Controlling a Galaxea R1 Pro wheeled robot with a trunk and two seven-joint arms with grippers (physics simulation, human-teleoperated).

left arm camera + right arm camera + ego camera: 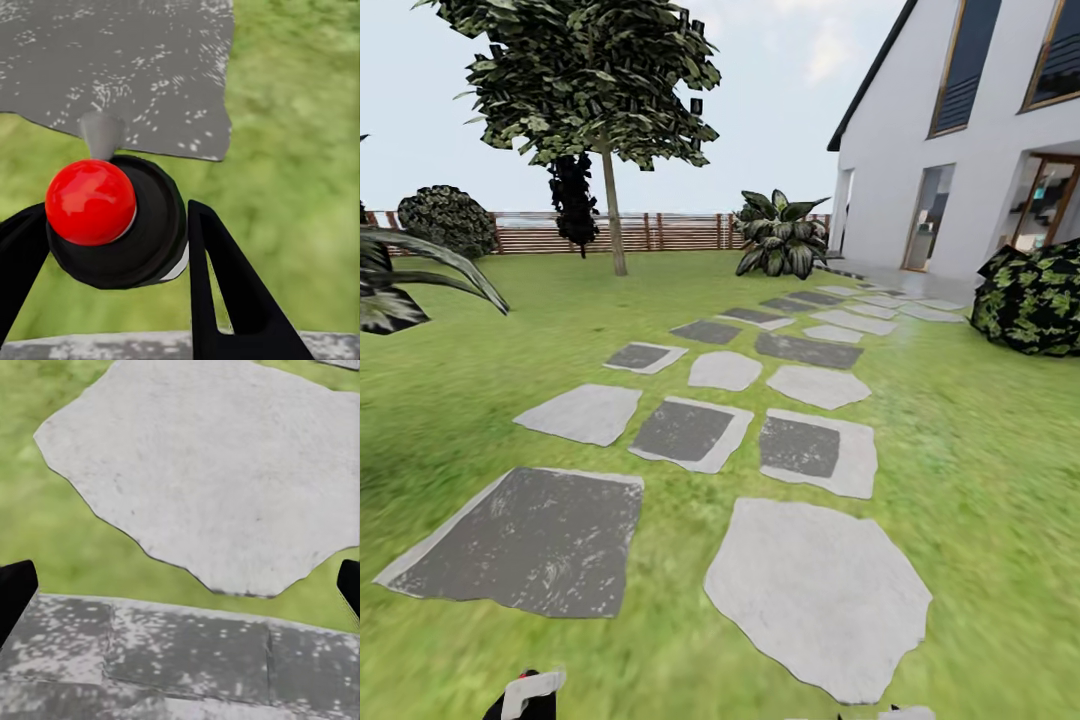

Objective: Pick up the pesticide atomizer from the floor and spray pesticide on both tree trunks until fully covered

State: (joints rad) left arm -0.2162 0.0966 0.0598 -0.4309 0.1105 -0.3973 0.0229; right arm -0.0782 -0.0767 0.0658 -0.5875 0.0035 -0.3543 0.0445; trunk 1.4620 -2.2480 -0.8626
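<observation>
Already carrying: my left claw (112, 247) is closed around the atomizer (116, 221), its black fingers pressed to either side of the dark body, red cap (90, 201) facing the wrist camera. My right claw (180, 585) hangs wide open and empty over the slabs (225, 480).

Landmark: slab path (800, 445). One tree (600, 90) stands beyond its far end, left of it, near the fence (660, 232); trunk (613, 215) thin at this range. I cannot place a second tree from here.

Risks, as I judge them:
- Spraying from this far, the mist would fall on grass (980, 450), not trunk.
- Driving over uneven slabs could tilt the atomizer in my grip.
- Covering one face only would leave the trunk incomplete.
</observation>
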